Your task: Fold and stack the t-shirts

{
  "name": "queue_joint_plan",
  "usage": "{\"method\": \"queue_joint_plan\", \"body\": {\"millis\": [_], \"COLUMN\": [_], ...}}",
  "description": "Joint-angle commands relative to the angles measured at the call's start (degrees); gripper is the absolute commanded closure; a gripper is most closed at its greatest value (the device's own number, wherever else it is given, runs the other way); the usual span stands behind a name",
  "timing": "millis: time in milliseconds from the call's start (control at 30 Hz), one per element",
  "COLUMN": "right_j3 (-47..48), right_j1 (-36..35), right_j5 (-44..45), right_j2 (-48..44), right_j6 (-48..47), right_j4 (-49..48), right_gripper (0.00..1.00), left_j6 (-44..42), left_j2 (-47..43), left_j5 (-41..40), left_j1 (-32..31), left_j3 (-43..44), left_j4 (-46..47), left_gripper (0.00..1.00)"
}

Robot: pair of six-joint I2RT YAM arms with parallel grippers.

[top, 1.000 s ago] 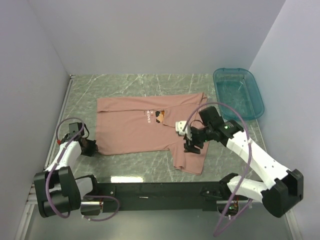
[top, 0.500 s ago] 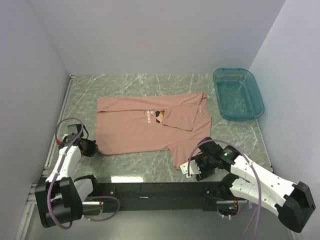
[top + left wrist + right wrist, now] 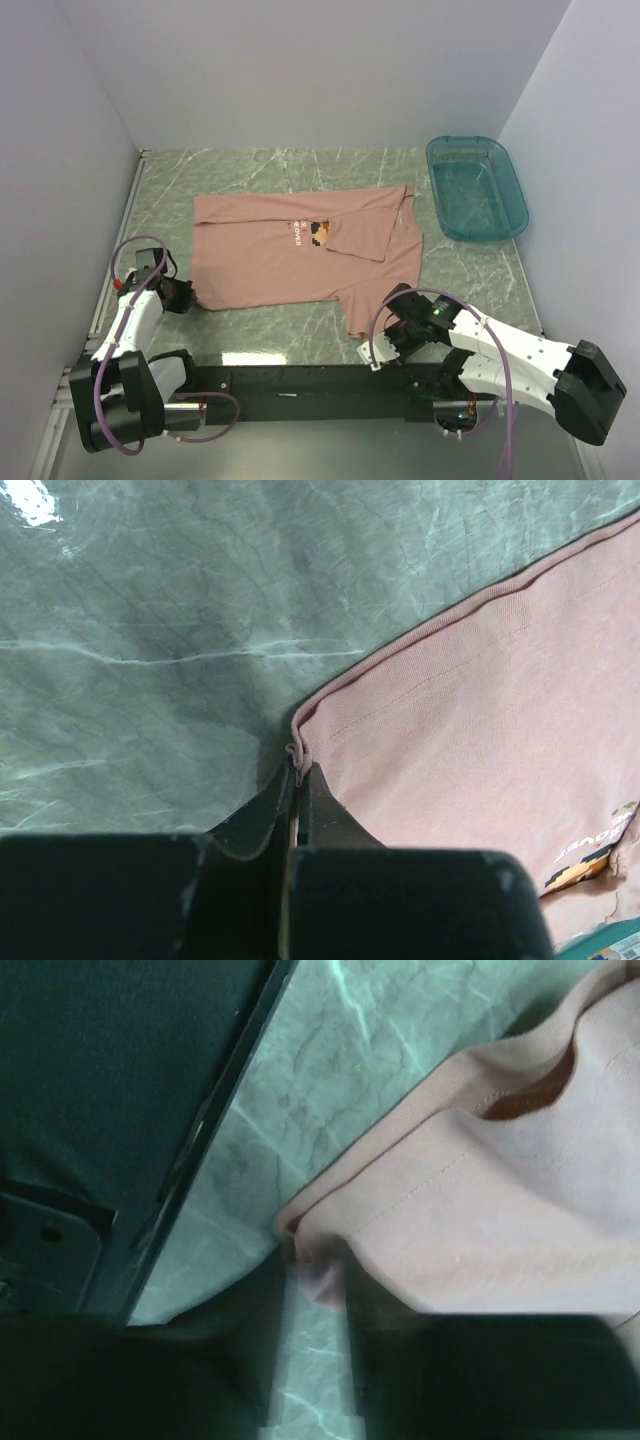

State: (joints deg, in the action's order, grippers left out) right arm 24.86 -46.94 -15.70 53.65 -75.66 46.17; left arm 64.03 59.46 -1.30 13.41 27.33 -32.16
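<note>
Your left claw (image 3: pixel 180 296) is pressed together on the near-left hem corner of the t-shirt (image 3: pixel 270 255). The shirt lies spread on the green marbled surface (image 3: pixel 250 168), with its far side folded in and that side's sleeve over the edge of the chest print. Your right claw (image 3: pixel 383 345) sits low at the shirt's near-right corner. Its jaws look spread, one on each side of the cloth edge, though that wrist view is blurred. A teal bin (image 3: pixel 478 186) stands far right, apart from the shirt.

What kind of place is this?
Probably a robotics lab test cell: a marble-look table boxed in by plain white panels, two robot arms bolted at its near edge, one pink t-shirt laid out beside a teal bin.
</note>
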Motion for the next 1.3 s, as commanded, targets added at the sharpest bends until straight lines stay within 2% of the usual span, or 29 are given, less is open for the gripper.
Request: {"method": "queue_joint_plan", "body": {"millis": [0, 100, 167, 367, 500, 667, 933, 1267], "right_j3": [0.1, 1.1, 2.2, 11.1, 15.8, 17.7, 19.9, 28.0], "right_j1": [-0.9, -0.8, -0.8, 1.5, 7.3, 14.5, 19.8, 26.5], "right_j5": [-0.4, -0.8, -1.3, -0.7, -4.8, -6.7, -6.7, -10.1], "right_j2": [0.2, -1.2, -2.1, -6.3, -7.0, -6.8, -4.1, 2.2], "right_j6": [1.0, 2.0, 3.2, 12.5, 11.9, 13.5, 17.7, 22.8], "right_j4": [-2.1, -0.5, 1.5, 3.9, 7.1, 3.1, -2.1, -5.8], "right_gripper": [0.76, 0.95, 1.00, 1.00, 1.00, 1.00, 1.00, 1.00], "left_j6": [-1.1, -0.8, -0.7, -0.5, -0.6, -1.0, -1.4, -1.7], "left_j2": [-0.3, -1.5, -2.5, -3.5, -3.3, -4.3, -4.3, -1.1], "left_j5": [0.9, 0.5, 0.5, 0.2, 0.8, 0.8, 0.9, 2.0], "left_j1": [-0.1, -0.1, -0.1, 0.0, 0.1, 0.5, 0.8, 1.1], "left_j3": [-0.3, -0.4, -0.6, -0.8, -1.0, -0.7, 1.2, 4.8], "left_j4": [1.0, 0.8, 0.9, 0.8, 1.3, 1.7, 2.4, 4.4], "left_gripper": [1.00, 1.00, 1.00, 1.00, 1.00, 1.00, 1.00, 1.00]}}
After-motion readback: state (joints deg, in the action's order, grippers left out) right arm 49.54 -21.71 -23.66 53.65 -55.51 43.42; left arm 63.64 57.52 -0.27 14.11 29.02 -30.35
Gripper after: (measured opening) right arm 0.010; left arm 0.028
